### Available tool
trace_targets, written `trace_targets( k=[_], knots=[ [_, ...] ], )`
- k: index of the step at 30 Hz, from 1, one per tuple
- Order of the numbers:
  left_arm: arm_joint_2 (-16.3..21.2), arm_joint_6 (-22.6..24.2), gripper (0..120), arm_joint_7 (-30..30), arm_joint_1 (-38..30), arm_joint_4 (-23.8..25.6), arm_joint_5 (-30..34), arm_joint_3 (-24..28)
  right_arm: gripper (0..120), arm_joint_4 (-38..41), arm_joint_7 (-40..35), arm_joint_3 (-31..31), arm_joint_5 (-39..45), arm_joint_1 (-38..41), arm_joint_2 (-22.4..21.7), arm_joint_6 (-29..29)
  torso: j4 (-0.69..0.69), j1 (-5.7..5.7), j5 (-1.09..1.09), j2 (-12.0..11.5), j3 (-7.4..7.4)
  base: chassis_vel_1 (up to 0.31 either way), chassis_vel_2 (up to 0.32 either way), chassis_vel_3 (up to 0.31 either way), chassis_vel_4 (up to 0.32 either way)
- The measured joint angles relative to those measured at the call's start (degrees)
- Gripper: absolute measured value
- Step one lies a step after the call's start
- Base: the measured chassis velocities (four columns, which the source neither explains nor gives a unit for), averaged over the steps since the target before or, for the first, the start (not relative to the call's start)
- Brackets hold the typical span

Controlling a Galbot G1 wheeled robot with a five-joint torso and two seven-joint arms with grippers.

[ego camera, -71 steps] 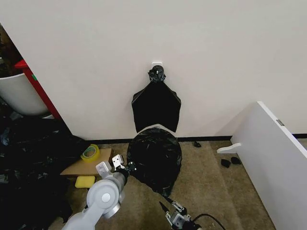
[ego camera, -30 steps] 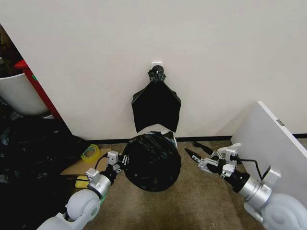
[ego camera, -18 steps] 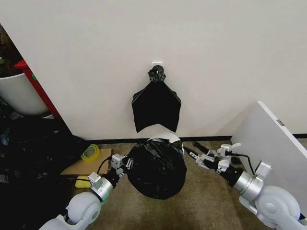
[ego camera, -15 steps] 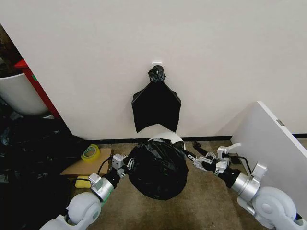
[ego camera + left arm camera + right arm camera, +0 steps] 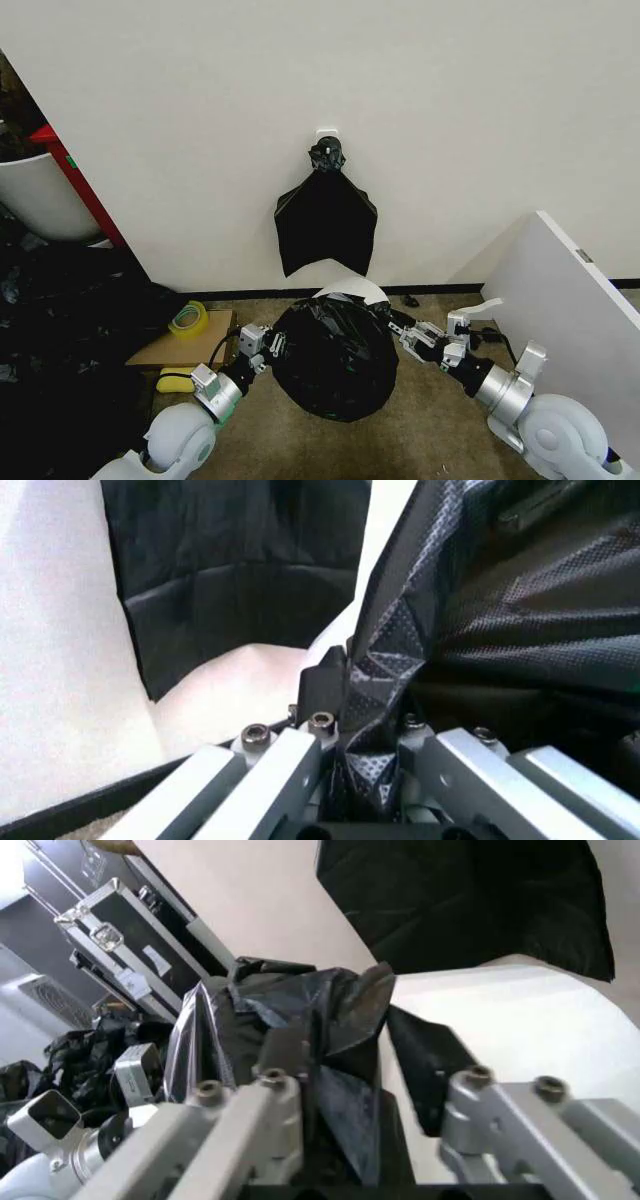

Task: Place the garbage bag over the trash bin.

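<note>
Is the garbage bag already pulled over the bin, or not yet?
Not yet. The garbage bag hangs bunched between left pincer and right pincer; the trash bin rim shows bare behind it.

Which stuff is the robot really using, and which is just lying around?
Using:
crinkled black plastic garbage bag
round white plastic trash bin
left gripper
right gripper

Lying around:
yellow tape roll
yellow sponge
flat black bag bundle

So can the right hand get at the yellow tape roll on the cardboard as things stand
Probably not. The right hand is partly open around the garbage bag, and the bag and trash bin sit between it and the tape roll, which lies beyond the left hand.
</note>
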State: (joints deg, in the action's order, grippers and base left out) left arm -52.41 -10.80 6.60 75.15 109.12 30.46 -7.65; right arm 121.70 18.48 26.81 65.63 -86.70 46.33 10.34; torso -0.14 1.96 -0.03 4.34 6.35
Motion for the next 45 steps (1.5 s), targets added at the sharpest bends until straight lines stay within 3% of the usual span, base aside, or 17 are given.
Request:
trace_targets(
  k=[7,29,35,40,45],
  knots=[
    [-0.48,-0.15,0,0.04,0.15,0.14,-0.48,0.09,0,-0.11,-0.30,-0.56,-0.71,0.46,0.60,-0.51,0.00,0.00,0.00,0.00,0.00,0.000,0.000,0.000,0.000],
    [0.17,-4.42,0,3.58,-0.27,-0.36,-6.53,0.80,0,-10.00,-4.80,-4.19,-5.56,7.83,1.76,-1.13,0.00,0.00,0.00,0.00,0.00,0.000,0.000,0.000,0.000],
    [-0.18,-4.51,0,3.48,-0.43,-0.50,-6.71,0.91,0,-10.91,-5.03,-4.42,-6.45,8.36,2.42,-1.16,0.00,0.00,0.00,0.00,0.00,0.000,0.000,0.000,0.000],
    [-0.63,-2.31,0,0.10,-0.42,-0.49,-5.80,0.94,0,-10.00,-4.50,-3.74,-8.48,6.97,3.03,-2.06,0.00,0.00,0.01,0.00,0.00,0.000,0.000,0.000,0.000],
    [-1.65,3.32,0,-6.09,-1.02,-0.50,-2.23,0.88,21,-6.96,-4.74,0.33,-9.81,3.00,3.37,-3.04,0.00,0.00,-0.01,0.00,0.00,0.000,0.000,0.000,0.000]
  ],
)
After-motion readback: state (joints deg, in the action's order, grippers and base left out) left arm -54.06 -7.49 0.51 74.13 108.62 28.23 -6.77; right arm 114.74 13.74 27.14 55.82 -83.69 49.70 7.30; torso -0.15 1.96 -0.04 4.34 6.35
